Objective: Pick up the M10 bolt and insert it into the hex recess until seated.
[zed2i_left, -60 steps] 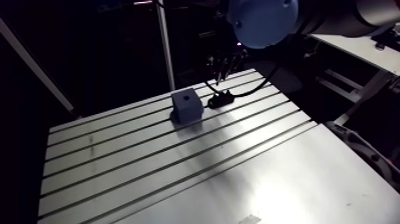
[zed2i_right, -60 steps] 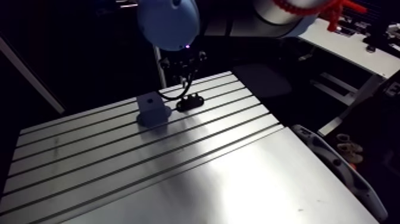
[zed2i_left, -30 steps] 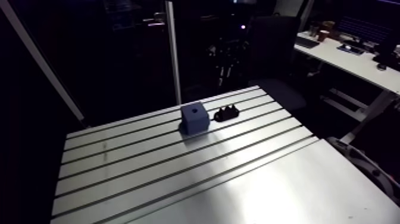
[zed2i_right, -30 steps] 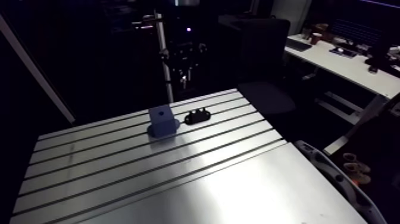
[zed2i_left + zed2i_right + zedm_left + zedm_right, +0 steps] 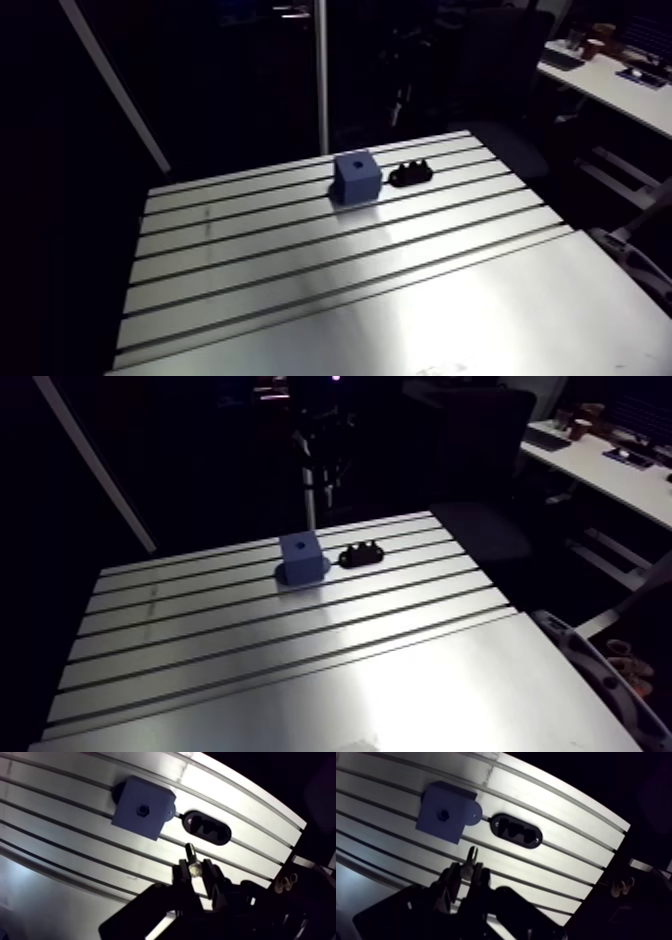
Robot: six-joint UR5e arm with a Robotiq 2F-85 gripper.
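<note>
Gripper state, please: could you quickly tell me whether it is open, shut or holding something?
Gripper: shut on the bolt.

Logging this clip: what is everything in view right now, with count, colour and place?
M10 bolt: one, metallic, clamped between the gripper's fingers.
block: one, blue, standing on the table.
hex recess: one, dark, in the block's top face, nothing in it.
holder: one, black, oval, on the table beside the block.
table: one, silver, slotted aluminium, under block and holder.
gripper: one, black, two fingers shut on the bolt, off to the side of block and holder.
</note>
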